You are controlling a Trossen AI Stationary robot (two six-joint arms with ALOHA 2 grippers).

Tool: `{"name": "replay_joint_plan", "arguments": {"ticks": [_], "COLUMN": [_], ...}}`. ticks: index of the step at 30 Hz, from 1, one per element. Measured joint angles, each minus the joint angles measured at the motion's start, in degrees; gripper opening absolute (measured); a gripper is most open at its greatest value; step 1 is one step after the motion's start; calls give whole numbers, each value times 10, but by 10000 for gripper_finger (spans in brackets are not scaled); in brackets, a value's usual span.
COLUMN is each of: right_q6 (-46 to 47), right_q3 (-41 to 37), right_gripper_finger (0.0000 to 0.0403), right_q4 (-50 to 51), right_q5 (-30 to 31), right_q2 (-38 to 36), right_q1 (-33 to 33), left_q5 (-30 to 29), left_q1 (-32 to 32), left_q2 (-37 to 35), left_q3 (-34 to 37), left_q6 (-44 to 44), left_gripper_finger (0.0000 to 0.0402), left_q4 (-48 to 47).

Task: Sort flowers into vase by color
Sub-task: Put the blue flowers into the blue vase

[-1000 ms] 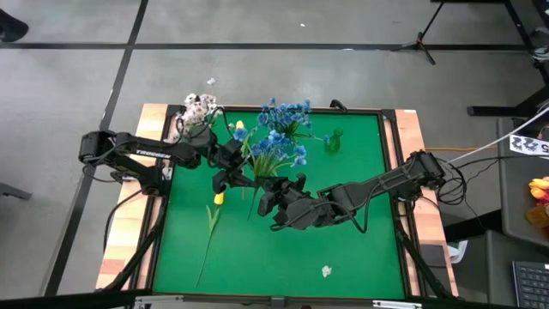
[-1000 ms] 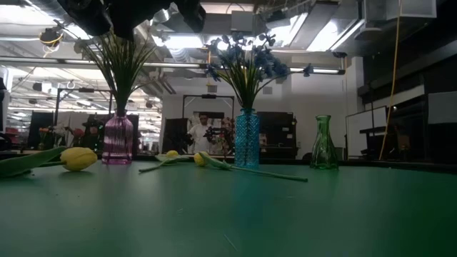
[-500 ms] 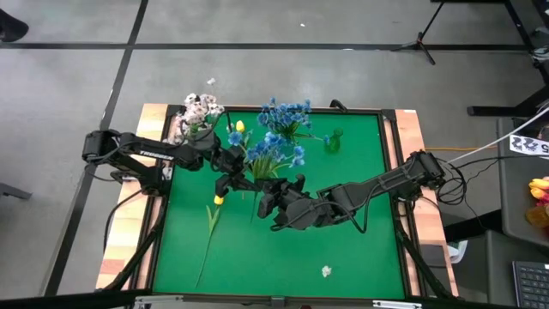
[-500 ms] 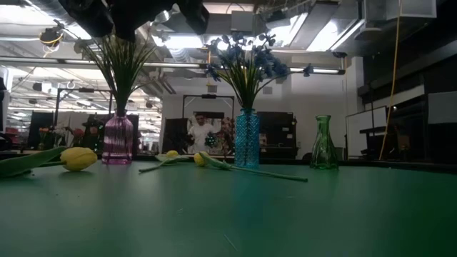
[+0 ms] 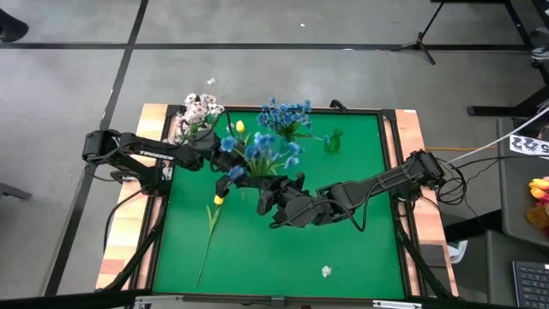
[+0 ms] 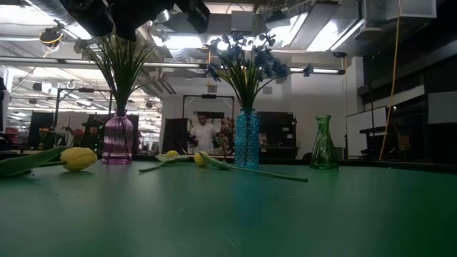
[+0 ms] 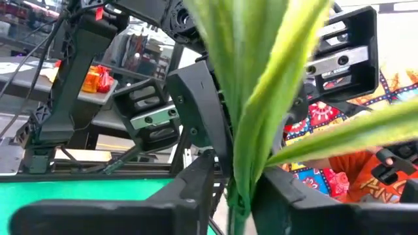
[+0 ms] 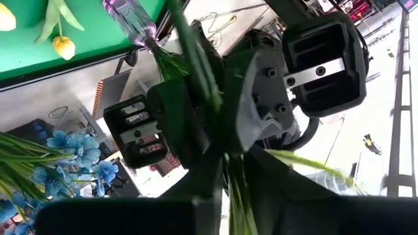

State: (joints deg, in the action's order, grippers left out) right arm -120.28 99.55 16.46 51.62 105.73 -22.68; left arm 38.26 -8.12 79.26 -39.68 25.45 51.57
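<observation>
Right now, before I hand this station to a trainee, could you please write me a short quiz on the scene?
1. True or false: the green vase holds flowers.
2. Which blooms lie loose on the mat? A white, B yellow, C blue.
3. Fill in: in the low view, the standing blue blooms sit in the ____ vase.
Key: 1 false; 2 B, the yellow tulips; 3 blue vase.

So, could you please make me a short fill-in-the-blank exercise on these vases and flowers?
The green vase is ___.
The pink vase holds ___ flowers.
The tulips lying on the mat are ___.
The bunch held above the mat has ___ blooms.
Missing: empty; white; yellow; blue.
</observation>
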Motion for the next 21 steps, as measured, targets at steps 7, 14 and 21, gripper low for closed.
{"name": "replay_joint_plan", "arguments": {"ticks": [7, 14, 21], "right_q6": [1, 8, 16], "right_q3": [0, 0, 0], "right_gripper_finger": [119, 156, 158], "right_q4": [-4, -4, 2], "right_q5": [4, 41, 123], "right_q2": [0, 0, 0], "right_q1": [0, -2, -12], "left_q5": [-5, -19, -16], "left_q1": [-1, -5, -39], "left_q2": [1, 1, 1], "left_q3": [0, 0, 0], "left_q6": [0, 4, 38], "left_gripper_finger": [38, 32, 35], "left_q4": [-3, -2, 1]}}
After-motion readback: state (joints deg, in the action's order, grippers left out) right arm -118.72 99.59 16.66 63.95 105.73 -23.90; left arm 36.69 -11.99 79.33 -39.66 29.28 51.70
